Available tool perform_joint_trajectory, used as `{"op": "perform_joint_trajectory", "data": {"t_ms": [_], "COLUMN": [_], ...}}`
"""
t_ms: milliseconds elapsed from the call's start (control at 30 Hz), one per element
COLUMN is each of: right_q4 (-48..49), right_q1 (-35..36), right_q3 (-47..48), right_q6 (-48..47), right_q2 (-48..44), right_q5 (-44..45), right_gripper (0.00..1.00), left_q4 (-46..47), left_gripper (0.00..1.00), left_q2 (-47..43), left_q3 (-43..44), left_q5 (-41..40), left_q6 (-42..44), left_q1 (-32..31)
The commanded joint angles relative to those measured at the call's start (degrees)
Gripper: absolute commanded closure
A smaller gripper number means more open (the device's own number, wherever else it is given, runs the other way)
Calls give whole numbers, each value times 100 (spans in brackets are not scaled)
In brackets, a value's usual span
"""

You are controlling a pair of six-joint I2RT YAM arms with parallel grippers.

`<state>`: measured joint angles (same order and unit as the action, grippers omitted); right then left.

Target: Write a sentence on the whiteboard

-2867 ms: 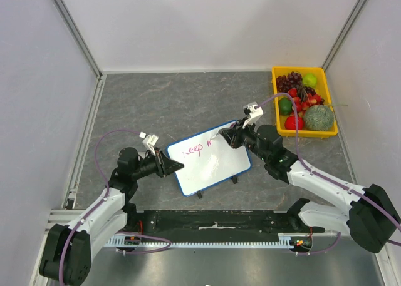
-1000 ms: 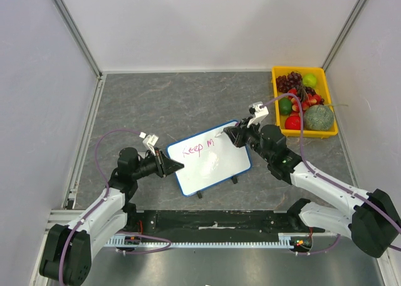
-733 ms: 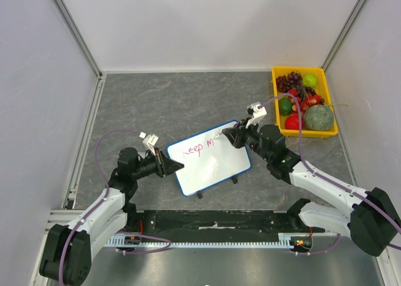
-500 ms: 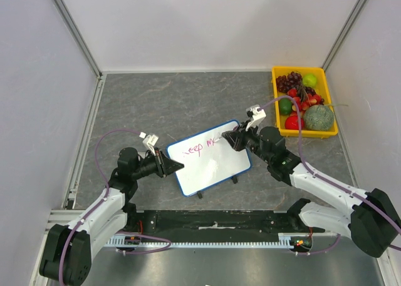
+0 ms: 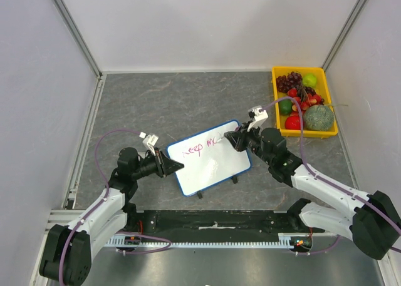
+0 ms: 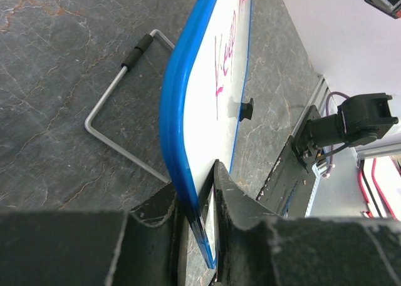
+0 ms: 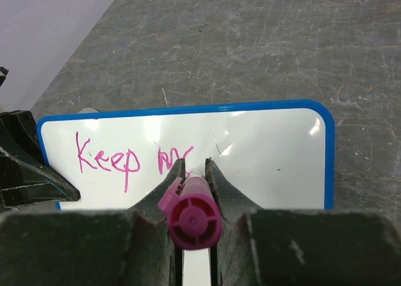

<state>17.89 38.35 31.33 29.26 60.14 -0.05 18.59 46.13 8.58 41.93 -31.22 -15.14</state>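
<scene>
Clamping the left rim of the whiteboard (image 5: 216, 167), the left tool (image 6: 198, 195) is closed on the blue edge with one finger on each face; the board is propped at a tilt on its wire stand (image 6: 119, 114) over the grey tabletop (image 5: 163, 98), roughly midway between the two arms; the right tool (image 7: 193, 168) is closed on a magenta marker (image 7: 191, 218), whose tip is at the board's upper area, right of centre; the sentence (image 7: 119, 162) is magenta, reads "Keep" plus the start of a second word, on the upper line only, and is judged well short of finished. Hazards, as judged: (1) pen pressure on a propped board held at one edge only could swing or tip it about the clamp, pulling strokes crooked; (2) the hold on the thin rim is narrow and far from where the tip pushes, so it could slip; (3) the line heads towards the right rim, so the word may run out of room unless the writing drops to a lower line; (4) the fingers flanking the tip ride close over the lettering and could smear it; (5) the marker could twist in the grip under hard pressing, lifting the tip and breaking a stroke. The yellow tray (image 5: 298, 68) of fruit lies beyond the right arm, apart from the board; low concern.
</scene>
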Motion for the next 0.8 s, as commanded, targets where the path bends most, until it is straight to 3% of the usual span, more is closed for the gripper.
{"op": "perform_joint_trajectory", "data": {"t_ms": [0,433,767], "right_q4": [-5,39,-31], "right_q1": [-56,-64,-73], "right_q3": [365,576,383], "right_q6": [-104,-78,-95], "right_q2": [112,226,-239], "right_q5": [322,23,-65], "right_gripper": [100,100,100], "left_q4": [119,119,127], "left_gripper": [98,98,98], "left_q2": [-34,-25,-7], "left_q3": [-49,-49,-41], "left_q5": [-308,-300,-291], "left_q6": [442,442,450], "left_q1": [19,20,20]}}
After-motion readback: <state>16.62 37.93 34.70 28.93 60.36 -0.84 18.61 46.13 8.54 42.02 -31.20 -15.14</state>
